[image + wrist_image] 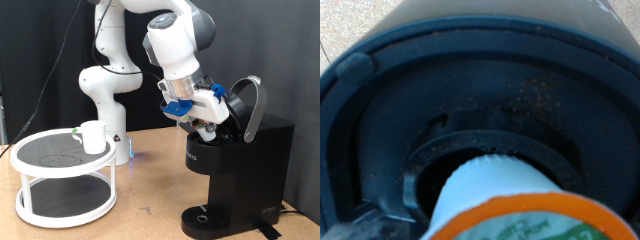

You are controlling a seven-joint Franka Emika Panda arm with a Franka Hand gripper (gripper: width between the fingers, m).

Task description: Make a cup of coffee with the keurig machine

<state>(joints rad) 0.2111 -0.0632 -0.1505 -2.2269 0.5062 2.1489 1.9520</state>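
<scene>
The boxy matte-black keurig machine (240,170) stands on the wooden table (140,215) at the exterior view's right, its low drip base (215,218) reaching towards the view's bottom. Its rounded hinged lid (248,105) is swung up and back, so the brew chamber faces up and towards the view's left. The wrist view looks straight into that round dark chamber (450,110), flecked with coffee grounds. A small white coffee pod with an orange rim (505,205) sits at the mouth of the chamber's inner well, its narrow end pointing into the opening and its long axis running into the machine.

The gripper (207,120), with blue and white parts, hangs right at the open chamber, tilted down towards it. Its fingers clasp the pod.

The plain white cylindrical ceramic cup (93,136) stands upright on the top tier of a round white two-level rack (62,180), well apart at the view's left.
</scene>
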